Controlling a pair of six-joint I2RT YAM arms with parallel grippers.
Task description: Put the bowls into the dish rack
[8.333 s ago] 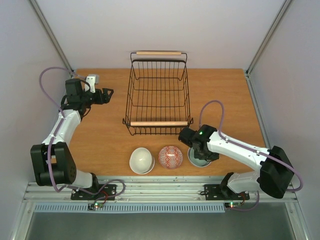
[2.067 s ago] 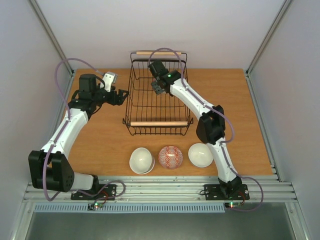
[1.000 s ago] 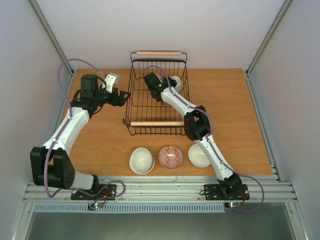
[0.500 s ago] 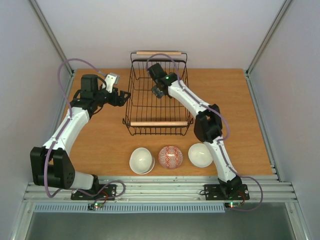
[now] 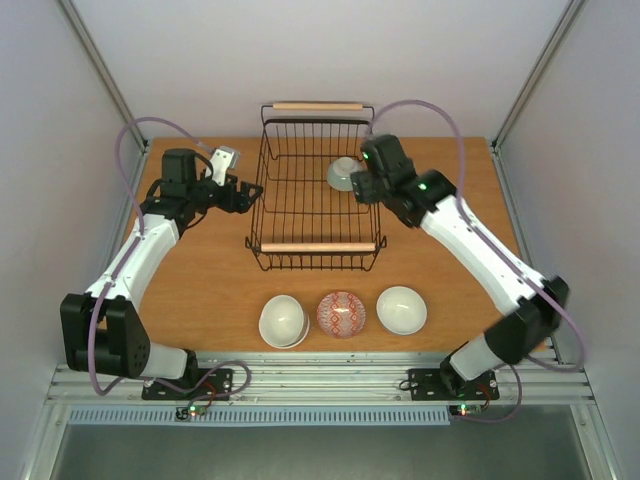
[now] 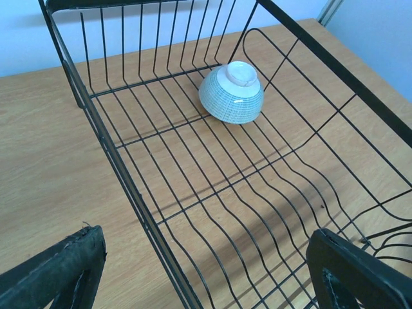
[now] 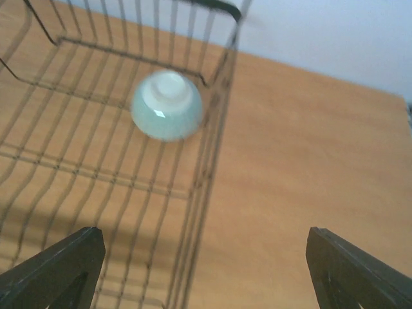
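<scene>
- One pale green bowl is loaded. It lies upside down on the wires inside the dish rack, near the rack's far right corner, with its foot ring facing up.
- Four bowls are left to load. They sit in a row along the near edge of the table, well apart from the rack: two nested cream bowls on the left, a red-patterned bowl in the middle and a white bowl on the right. All four are upright.
- By that count the job is about a fifth done.
- The right gripper hangs over the right side of the rack, just beside the loaded bowl. Its fingers are spread wide with nothing between them, so it looks free to go for another bowl.
- The left gripper sits at the rack's left side, also spread wide and holding nothing. The rack's left wall shows between its fingers, but they are not closed on it.
- Most of the rack floor is bare wire, so there appears to be plenty of room for the other four.
</scene>
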